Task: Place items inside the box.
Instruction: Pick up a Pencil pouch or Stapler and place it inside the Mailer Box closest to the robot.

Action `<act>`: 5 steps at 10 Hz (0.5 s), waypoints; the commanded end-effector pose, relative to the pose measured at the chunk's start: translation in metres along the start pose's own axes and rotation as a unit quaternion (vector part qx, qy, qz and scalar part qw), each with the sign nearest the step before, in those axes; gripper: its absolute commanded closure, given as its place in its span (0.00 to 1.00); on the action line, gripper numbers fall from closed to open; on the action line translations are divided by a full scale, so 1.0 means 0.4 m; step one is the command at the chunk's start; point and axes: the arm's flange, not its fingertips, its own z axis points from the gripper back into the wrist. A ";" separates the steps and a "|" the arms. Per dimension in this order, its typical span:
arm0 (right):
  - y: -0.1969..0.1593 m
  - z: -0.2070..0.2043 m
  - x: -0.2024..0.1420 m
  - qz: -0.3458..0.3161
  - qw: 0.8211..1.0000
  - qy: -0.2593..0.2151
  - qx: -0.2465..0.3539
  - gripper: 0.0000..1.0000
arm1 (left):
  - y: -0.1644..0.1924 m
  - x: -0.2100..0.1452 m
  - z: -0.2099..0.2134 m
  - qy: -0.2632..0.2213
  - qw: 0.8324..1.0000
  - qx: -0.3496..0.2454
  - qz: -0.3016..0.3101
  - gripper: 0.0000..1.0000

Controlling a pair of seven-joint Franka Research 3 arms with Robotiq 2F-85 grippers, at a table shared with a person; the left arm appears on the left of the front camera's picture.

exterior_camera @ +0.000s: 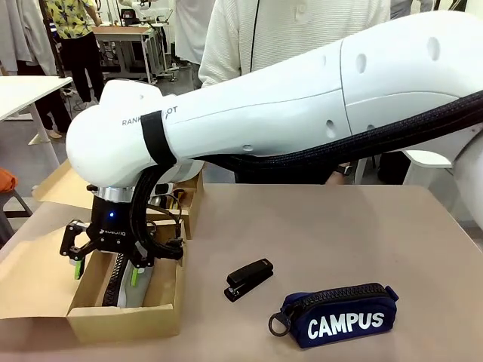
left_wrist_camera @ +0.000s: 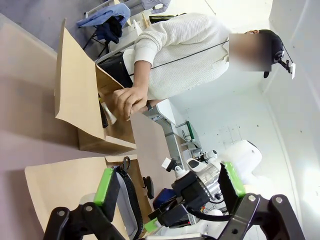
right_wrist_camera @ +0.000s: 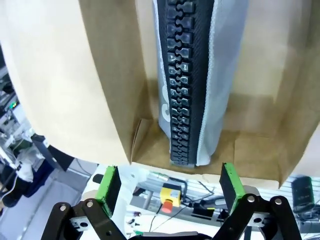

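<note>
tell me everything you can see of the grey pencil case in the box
The grey fabric pencil case, with a chunky black toothed zipper closed along its visible length, lies zipper-up on the floor of the open brown cardboard box, one end close to an end wall. The right gripper hovers above it, jaws open, green pads either side and clear of it.

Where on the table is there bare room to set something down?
Bare table lies behind the stapler and pouch, to the far edge, and between the box and the stapler. Crowded: the box, with the pencil case inside and the open right gripper over it.
</note>
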 end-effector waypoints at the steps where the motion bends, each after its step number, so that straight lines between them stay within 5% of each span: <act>1: -0.076 0.056 -0.033 0.008 0.999 -0.003 0.043 0.00 | -0.002 0.000 -0.004 -0.007 1.000 -0.011 -0.010 0.00; 3: -0.194 0.138 -0.066 0.041 0.996 0.034 0.077 0.00 | -0.002 0.000 -0.004 -0.007 1.000 -0.011 -0.010 0.00; 5: -0.405 0.263 -0.129 0.058 0.989 0.019 0.136 0.00 | -0.002 0.000 -0.004 -0.007 1.000 -0.011 -0.010 0.00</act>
